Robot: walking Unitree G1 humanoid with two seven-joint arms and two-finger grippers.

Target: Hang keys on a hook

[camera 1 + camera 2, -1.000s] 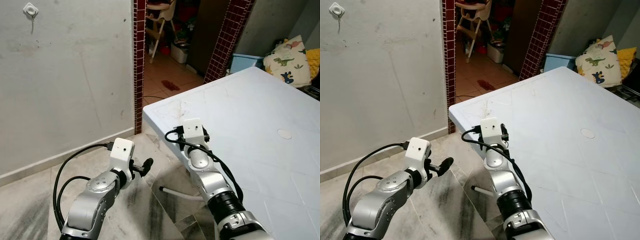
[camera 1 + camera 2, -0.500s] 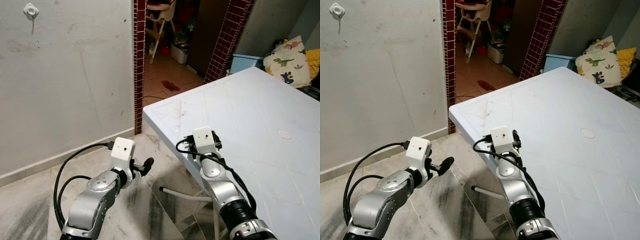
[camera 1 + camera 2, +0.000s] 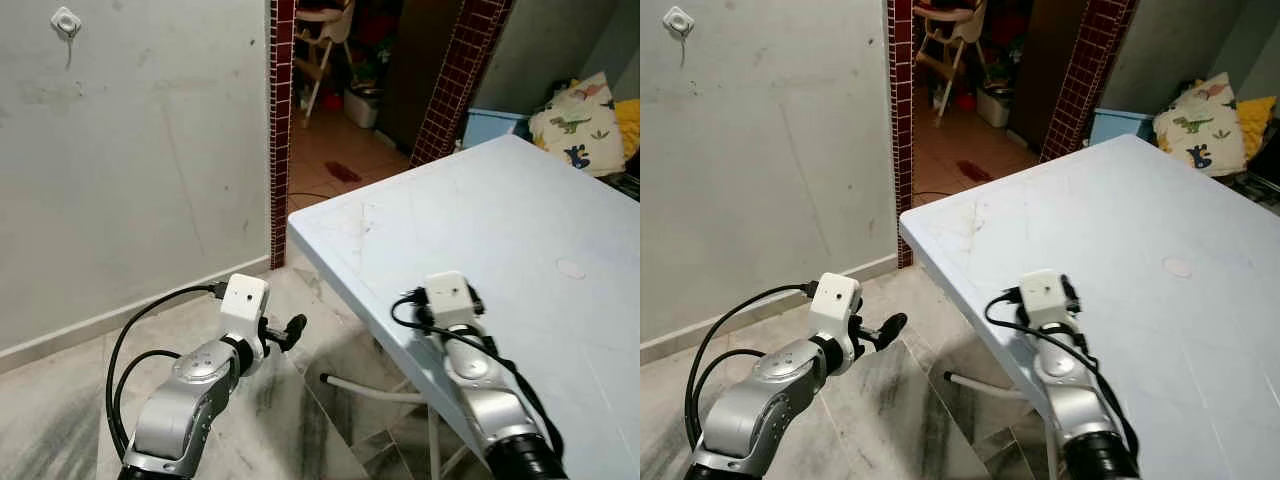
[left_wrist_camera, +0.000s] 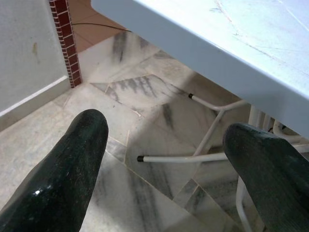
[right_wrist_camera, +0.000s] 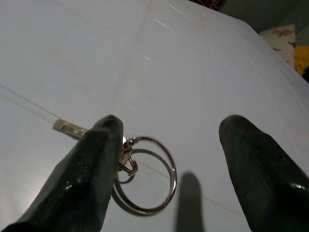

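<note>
My right claw [image 5: 164, 159] hovers with fingers apart over the keys [image 5: 142, 174] lying on the worktop [image 3: 520, 210], spread wide to straddle the ring; my left claw [image 4: 164, 159] hangs wide apart, idle

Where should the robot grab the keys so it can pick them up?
Probably by the big key ring, which lies flat on the white table. The right gripper is open right above it, so it could come straight down and pinch the ring's near rim, beside the small linked rings.
</note>
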